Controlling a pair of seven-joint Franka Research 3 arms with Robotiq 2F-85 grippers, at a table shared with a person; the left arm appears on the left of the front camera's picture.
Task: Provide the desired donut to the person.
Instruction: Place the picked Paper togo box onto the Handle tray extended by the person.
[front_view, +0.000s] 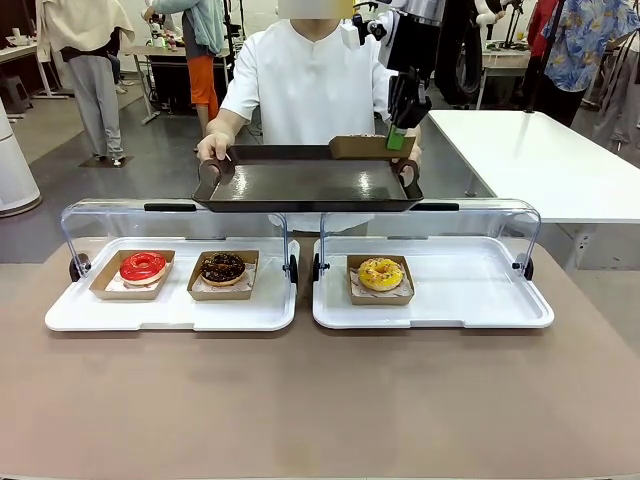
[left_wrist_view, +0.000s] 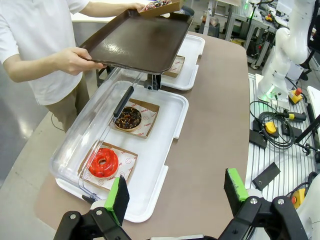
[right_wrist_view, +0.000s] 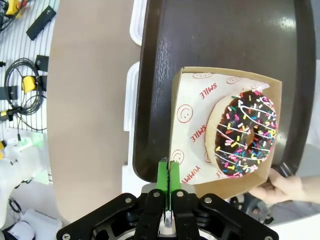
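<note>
Visibly chocolate-iced, rainbow-sprinkled donut (right_wrist_view: 243, 134)

1. My front camera faces the person (front_view: 310, 85) across the table (front_view: 300, 410), level with the tray (front_view: 305, 185).
2. My left wrist camera looks down at the tray from afar, sidelong.
3. My right wrist camera looks straight down, close above it; all three views share it.

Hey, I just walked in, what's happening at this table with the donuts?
A person holds up a dark serving tray. The right end effector is shut on the edge of a cardboard tray carrying a sprinkled chocolate donut, just above that serving tray. The left end effector hangs open above the table. Three other donuts sit in the display cases.
</note>
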